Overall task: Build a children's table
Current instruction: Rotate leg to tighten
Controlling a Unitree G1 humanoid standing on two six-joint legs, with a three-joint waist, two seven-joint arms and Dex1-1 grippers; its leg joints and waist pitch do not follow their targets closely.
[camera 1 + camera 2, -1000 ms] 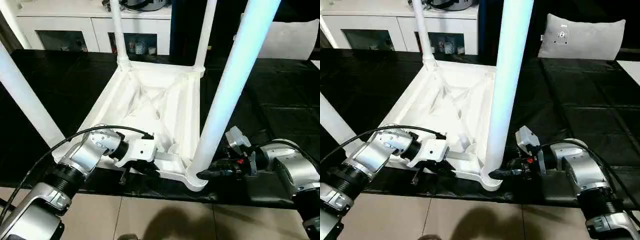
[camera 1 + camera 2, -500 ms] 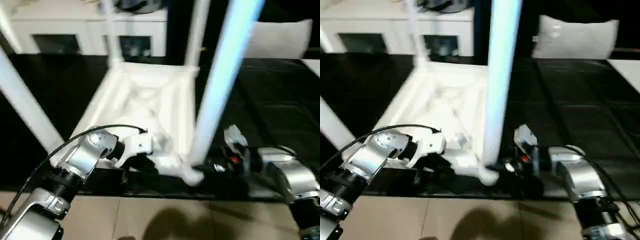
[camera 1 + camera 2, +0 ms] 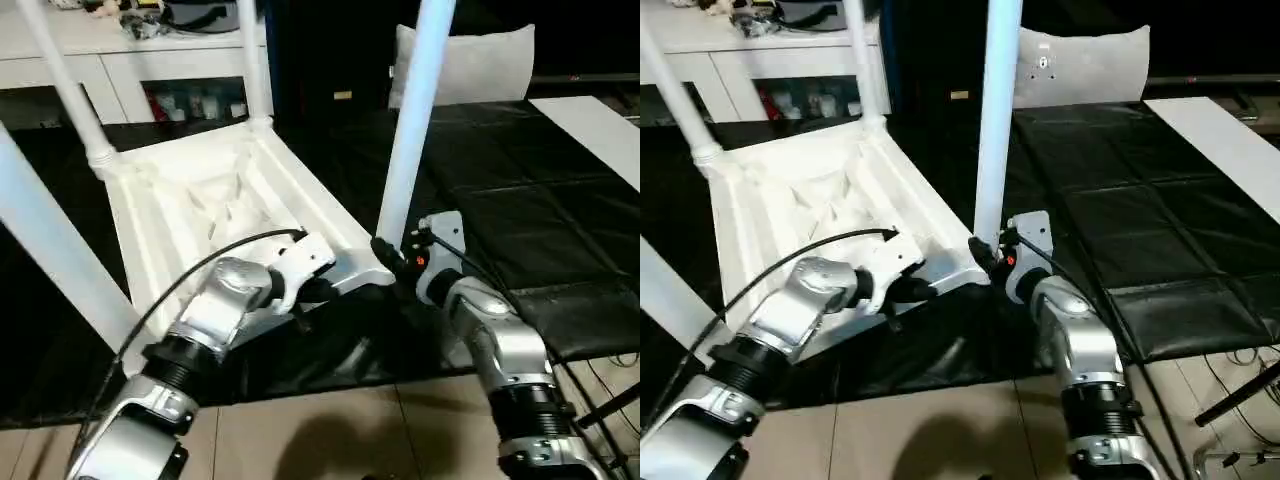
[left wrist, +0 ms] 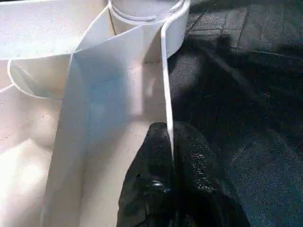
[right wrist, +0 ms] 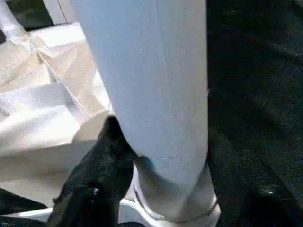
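- Head views: the children's table (image 3: 200, 200) lies upside down on a black mat (image 3: 520, 200), ribbed underside up, its near edge at the mat's front edge above the tiled floor (image 3: 330, 430). Its legs rise from the corner sockets, and the near right leg (image 3: 410, 140) stands beside the right arm.
- A white cabinet (image 3: 130, 70) stands past the mat's far edge, a grey cushion (image 3: 470, 60) towards the far right.
- The left gripper (image 3: 915, 290) reaches the tabletop's near edge wall. The right gripper (image 3: 385, 255) sits at the base of the near right leg.
- Left wrist view: the left gripper (image 4: 173, 184) is pinched closed on the thin near edge wall (image 4: 165, 94), one black finger on each side, close to a corner socket (image 4: 147, 19).
- Right wrist view: one black finger (image 5: 102, 175) of the right gripper presses against the near right leg (image 5: 151, 80) just above its socket (image 5: 175, 208). The jaws stand apart around the leg's foot; the other finger is hidden behind it, so I cannot tell whether they grip it.
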